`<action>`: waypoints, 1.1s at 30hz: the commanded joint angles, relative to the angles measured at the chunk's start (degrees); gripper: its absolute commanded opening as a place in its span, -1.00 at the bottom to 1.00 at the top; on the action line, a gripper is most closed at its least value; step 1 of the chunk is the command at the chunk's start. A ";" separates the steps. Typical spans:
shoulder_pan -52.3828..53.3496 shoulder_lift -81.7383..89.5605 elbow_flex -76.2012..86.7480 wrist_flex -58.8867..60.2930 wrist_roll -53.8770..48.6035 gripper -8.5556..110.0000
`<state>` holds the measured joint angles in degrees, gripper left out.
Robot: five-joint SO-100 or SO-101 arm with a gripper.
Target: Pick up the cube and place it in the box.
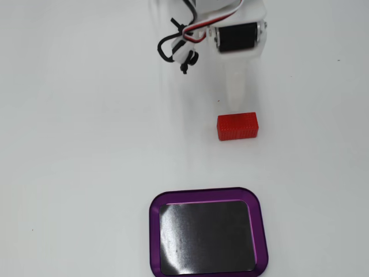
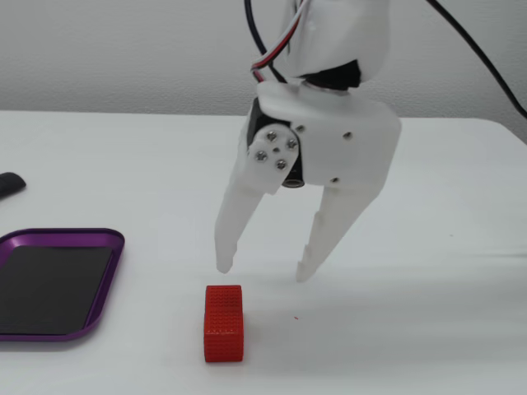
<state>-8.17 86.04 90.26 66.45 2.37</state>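
The cube (image 1: 236,126) is a small red block with a dotted surface, lying on the white table; it also shows in the other fixed view (image 2: 224,323). The box (image 1: 207,231) is a shallow purple-rimmed tray with a glossy black base, and its corner shows at the left edge (image 2: 62,239). My white gripper (image 2: 263,271) is open and empty, with its fingertips just above the table. It hangs a little behind and to the right of the cube without touching it. From above, one pale finger (image 1: 236,86) points down towards the cube.
The gripper's black motor (image 1: 236,37) and a loop of cables (image 1: 176,43) sit at the top of a fixed view. A small dark object (image 2: 8,185) lies at the left table edge. The table's far edge meets a grey wall.
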 commanded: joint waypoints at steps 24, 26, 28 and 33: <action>0.09 -11.07 -4.83 -11.69 0.44 -0.53; 0.00 -12.83 -4.92 -11.78 0.44 -0.53; -0.09 -14.06 -5.10 -11.78 0.44 -0.53; -0.18 -15.29 -5.54 -11.16 -0.18 -0.60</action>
<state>-7.82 70.75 85.61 55.20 2.29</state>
